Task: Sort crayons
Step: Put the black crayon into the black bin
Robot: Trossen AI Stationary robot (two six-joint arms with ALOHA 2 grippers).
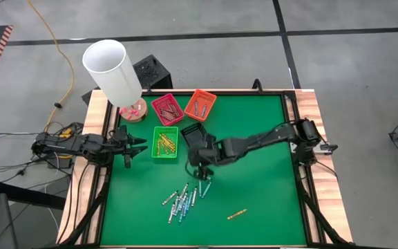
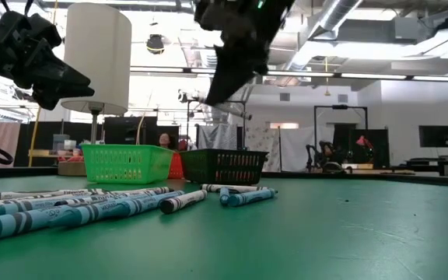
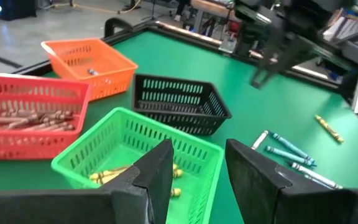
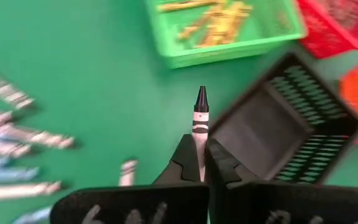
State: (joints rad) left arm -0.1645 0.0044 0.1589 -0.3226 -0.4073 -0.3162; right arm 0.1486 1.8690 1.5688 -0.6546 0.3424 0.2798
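While gripped: a black-tipped crayon (image 4: 200, 121) sits clamped in the right claw (image 4: 201, 163), just beside the black tray (image 4: 291, 118).
Crayon axis: in line with the claw's fingers, its dark point leading out past the fingertips toward the green tray (image 4: 229, 50).
Right claw: above the green surface (image 1: 268, 194), between the black tray and the loose pile.
Loose crayons (image 1: 184, 199): mostly blue and grey-white, lying flat on the surface on the side of the black tray away from the red tray (image 1: 167, 108); one yellow-orange crayon (image 1: 237, 214) lies apart from them.
Left claw (image 3: 197, 168): fingers apart, empty, beside the green tray, which holds yellow-orange crayons.
Orange tray (image 1: 200, 104): next to the red tray.
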